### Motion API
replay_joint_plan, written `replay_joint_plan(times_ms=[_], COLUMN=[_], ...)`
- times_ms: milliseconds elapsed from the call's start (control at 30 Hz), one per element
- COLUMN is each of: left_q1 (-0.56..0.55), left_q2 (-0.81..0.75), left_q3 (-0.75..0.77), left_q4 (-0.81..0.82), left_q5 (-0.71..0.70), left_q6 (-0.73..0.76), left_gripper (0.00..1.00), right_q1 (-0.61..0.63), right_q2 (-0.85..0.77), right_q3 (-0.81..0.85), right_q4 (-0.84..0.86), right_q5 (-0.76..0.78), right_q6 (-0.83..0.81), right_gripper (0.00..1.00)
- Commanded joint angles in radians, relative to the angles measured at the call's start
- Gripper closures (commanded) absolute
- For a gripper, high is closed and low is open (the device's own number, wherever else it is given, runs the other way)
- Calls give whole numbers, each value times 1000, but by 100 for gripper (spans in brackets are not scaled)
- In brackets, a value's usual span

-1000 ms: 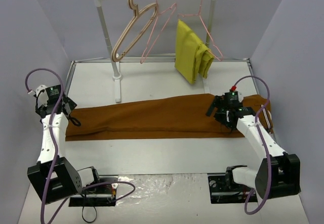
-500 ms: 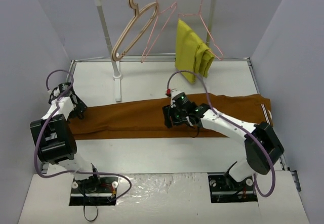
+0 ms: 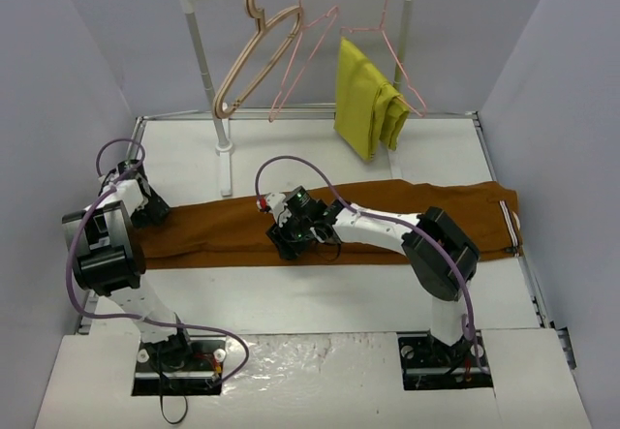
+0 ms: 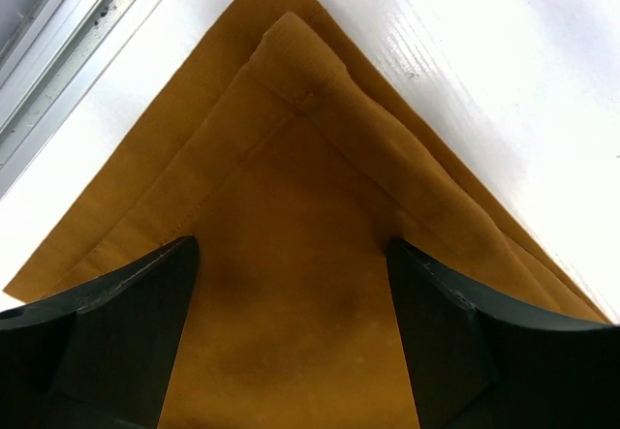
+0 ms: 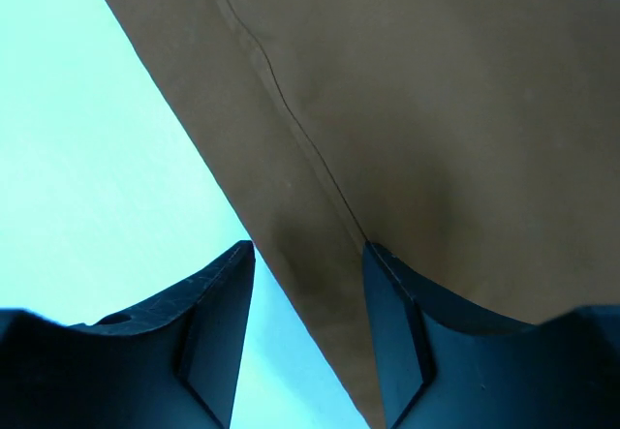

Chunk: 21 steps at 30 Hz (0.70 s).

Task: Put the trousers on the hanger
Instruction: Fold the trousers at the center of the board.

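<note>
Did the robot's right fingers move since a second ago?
Yes. The right fingers slid left along the trousers, from right of the hanging yellow garment to left of it, nearer the rack's post.

Bare table (image 3: 320,295) strip open at 6 o'clock, trousers (image 3: 223,230) spanning 9 to 3, right arm (image 3: 378,224) lying across them, rack (image 3: 202,61) and hanging yellow garment (image 3: 360,100) crowding 12 o'clock

Right tool (image 3: 289,243) leftward along the trousers (image 3: 407,211) to mid-leg, jaws narrower.
</note>
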Motion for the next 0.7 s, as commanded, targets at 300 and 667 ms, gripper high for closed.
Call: replay_joint_plan(times_ms=[300, 667], left_q1=[11, 10], left_q2=[35, 16], left_q3=[28, -16], left_q4=[-21, 0], left_q5=[9, 30], left_q6=[15, 50], left_gripper=[22, 22], right_q1=[22, 62], right_q2=[16, 38], right_q3=[15, 72], right_q4=[57, 14], right_q5=[119, 196], right_q6=[-81, -166], right_gripper=[59, 62])
